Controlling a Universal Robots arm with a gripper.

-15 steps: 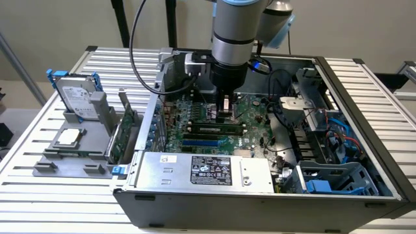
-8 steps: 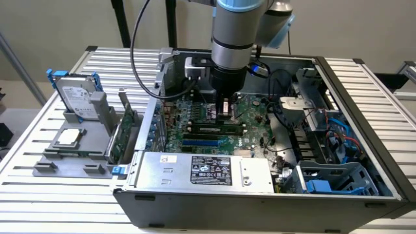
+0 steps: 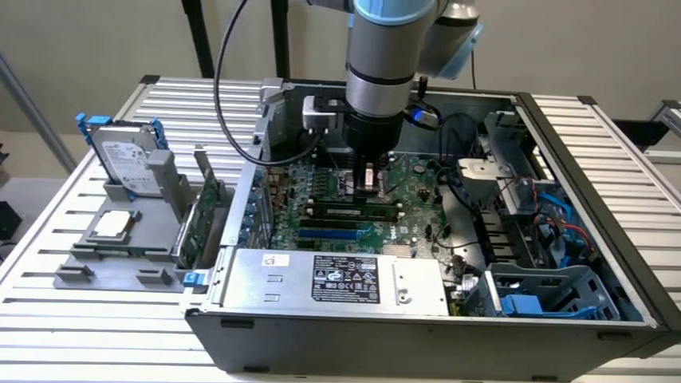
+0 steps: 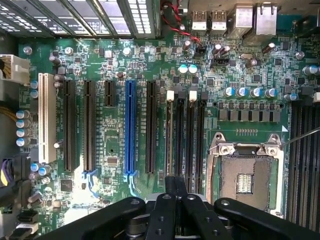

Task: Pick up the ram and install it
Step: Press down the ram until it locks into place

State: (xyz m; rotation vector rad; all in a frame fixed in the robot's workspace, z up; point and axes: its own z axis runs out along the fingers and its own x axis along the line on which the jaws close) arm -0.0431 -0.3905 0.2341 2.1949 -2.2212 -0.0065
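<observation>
Green motherboard beneath the gripper, jaws closed together on a thin upright edge, seemingly the ram, memory slots straight ahead, empty processor socket just beside

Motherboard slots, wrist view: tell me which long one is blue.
The blue slot stands mid-row among the long slots: black slots flank it, and a white slot sits at the row's end.

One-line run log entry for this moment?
task: ram install | end effector: low over memory slots on motherboard, inside PC case | ram in grip: cannot tell
</observation>
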